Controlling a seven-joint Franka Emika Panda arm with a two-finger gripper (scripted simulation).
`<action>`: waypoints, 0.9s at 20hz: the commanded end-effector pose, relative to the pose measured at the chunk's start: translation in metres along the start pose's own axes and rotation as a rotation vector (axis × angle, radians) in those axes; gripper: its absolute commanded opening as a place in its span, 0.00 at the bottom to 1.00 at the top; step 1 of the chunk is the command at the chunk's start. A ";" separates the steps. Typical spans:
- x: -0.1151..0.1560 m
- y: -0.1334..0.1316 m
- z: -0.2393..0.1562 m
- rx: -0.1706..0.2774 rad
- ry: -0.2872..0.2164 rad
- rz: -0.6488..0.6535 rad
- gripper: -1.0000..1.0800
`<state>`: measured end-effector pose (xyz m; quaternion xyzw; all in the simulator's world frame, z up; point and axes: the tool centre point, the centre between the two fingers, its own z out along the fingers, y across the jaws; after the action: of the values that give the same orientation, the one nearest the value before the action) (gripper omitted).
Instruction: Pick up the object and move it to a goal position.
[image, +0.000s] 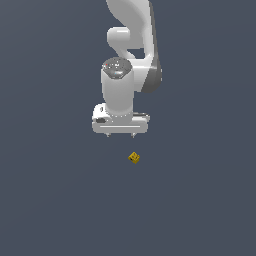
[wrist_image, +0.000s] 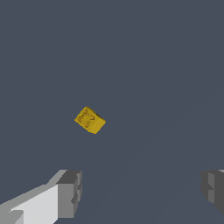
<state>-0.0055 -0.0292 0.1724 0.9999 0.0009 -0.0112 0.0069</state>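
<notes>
Exterior view: cube (image: 134, 158) apart from spread end effector (image: 120, 135).

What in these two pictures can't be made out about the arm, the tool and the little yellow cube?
- Arm: the exterior view's top edge cuts it off; its base is out of frame.
- Tool: the wrist view's edges cut off both fingers.
- Yellow cube: its dark marks are too small to read in the exterior view and still unclear in the wrist view.
- Goal position: no marker shows in either view.
</notes>
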 end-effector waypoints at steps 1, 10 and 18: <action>0.000 0.000 0.000 -0.001 0.000 -0.002 0.96; 0.002 -0.002 0.005 -0.002 0.000 -0.043 0.96; 0.008 -0.011 0.021 -0.007 0.002 -0.186 0.96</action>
<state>0.0009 -0.0209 0.1554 0.9969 0.0772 -0.0107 0.0091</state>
